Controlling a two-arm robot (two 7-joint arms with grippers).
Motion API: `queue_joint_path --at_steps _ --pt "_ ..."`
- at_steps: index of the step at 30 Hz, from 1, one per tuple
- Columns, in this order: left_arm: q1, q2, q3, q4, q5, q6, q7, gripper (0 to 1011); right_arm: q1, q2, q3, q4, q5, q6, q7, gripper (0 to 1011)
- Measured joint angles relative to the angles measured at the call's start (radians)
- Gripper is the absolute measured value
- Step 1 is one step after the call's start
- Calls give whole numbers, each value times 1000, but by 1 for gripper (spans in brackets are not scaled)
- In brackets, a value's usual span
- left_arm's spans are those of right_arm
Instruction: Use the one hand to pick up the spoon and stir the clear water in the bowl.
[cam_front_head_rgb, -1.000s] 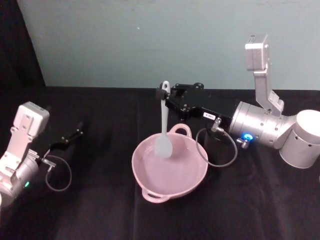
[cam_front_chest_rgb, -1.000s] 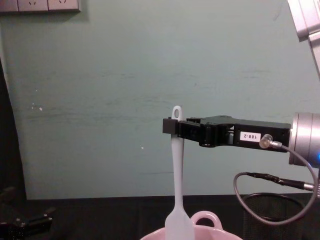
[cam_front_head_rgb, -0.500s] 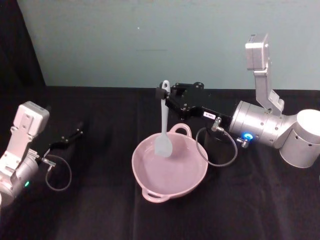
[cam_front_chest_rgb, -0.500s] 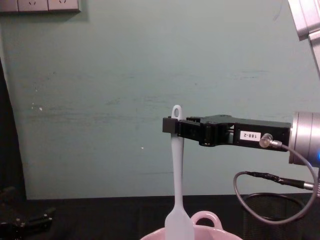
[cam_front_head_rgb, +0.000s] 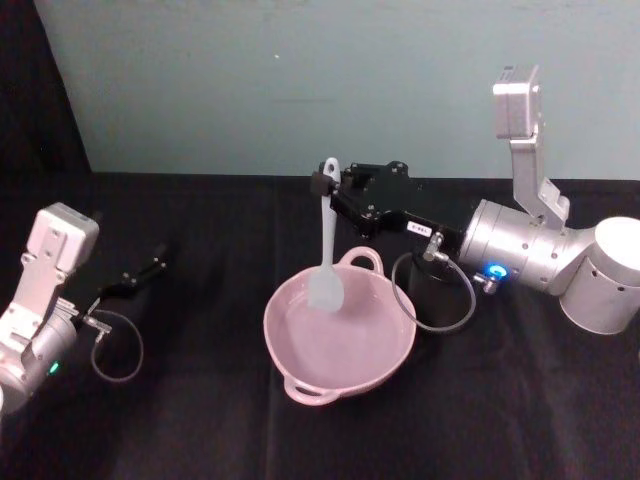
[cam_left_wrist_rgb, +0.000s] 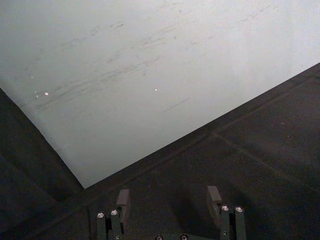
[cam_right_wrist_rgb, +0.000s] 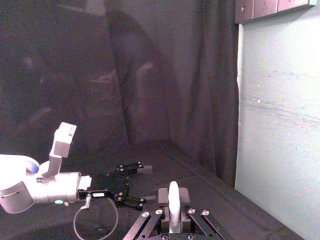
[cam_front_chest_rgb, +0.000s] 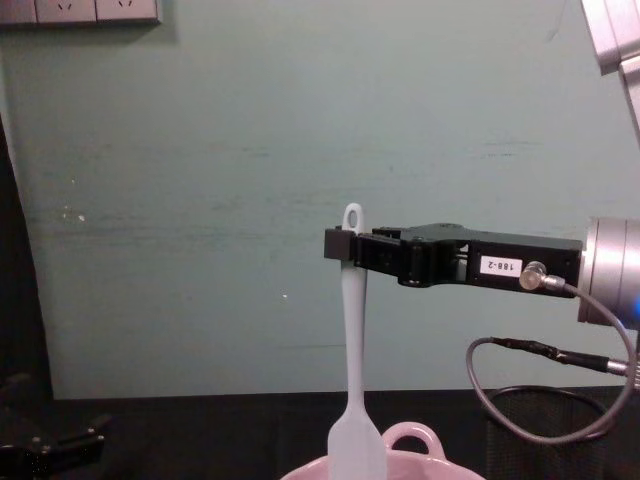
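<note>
Right claw (cam_front_head_rgb: 322, 186): pinched the spoon (cam_front_head_rgb: 327, 248) near its loop (spoon upright).
Spoon blade: over the pink bowl (cam_front_head_rgb: 268, 326).
Left claw (cam_front_head_rgb: 155, 263): spread, idle at left.

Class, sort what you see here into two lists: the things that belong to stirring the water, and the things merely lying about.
Belong to the job:
right gripper, shut on the spoon's handle
spoon, hanging blade down over the bowl
bowl, pink

Lying about:
left gripper, open, low at the table's left
mesh cup, behind the right arm's cable
wall sockets
</note>
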Motion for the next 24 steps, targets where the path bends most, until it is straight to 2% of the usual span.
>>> queue_joint_path --at_steps 18,24 --pt "0 0 0 0 0 0 0 1005 -24 -9 -11 31 -32 -10 31 119" --pt "0 0 0 0 0 0 0 1005 -26 -28 -26 42 -53 -27 44 119"
